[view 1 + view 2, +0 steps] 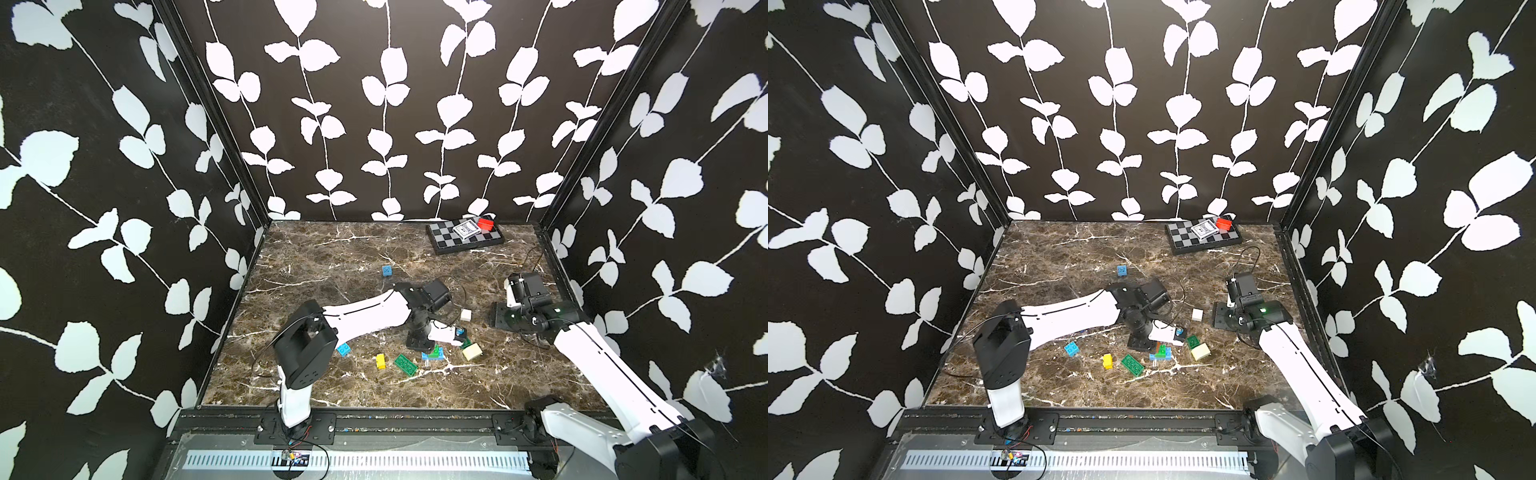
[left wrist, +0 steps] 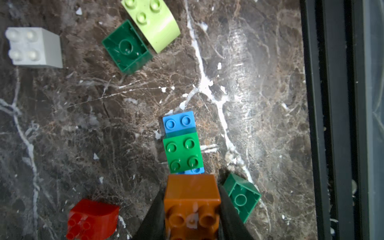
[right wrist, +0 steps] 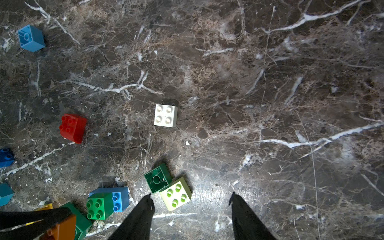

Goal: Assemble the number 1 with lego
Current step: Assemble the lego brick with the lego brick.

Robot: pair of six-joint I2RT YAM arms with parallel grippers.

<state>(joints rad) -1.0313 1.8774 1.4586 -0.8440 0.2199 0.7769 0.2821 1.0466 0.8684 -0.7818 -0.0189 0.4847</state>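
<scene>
My left gripper (image 2: 192, 193) is shut on an orange lego brick (image 2: 192, 187), held just above the marble table. Right beside it stands a green square brick (image 2: 182, 154) stacked on a blue oblong brick (image 2: 179, 122); in both top views this stack (image 1: 434, 353) (image 1: 1160, 352) lies under the left gripper (image 1: 451, 334). The right gripper (image 3: 191, 197) hangs open over bare table, with a light green brick (image 3: 176, 193) and an upturned dark green brick (image 3: 158, 178) next to one finger. Loose white (image 3: 165, 115), red (image 3: 72, 127) and blue (image 3: 31, 38) bricks lie further off.
A green oblong brick (image 1: 406, 365), a yellow brick (image 1: 380, 360) and a light blue brick (image 1: 343, 349) sit toward the front. A chessboard (image 1: 446, 243) with a card deck and a red box lies at the back right. Black frame rails (image 2: 332, 124) edge the table.
</scene>
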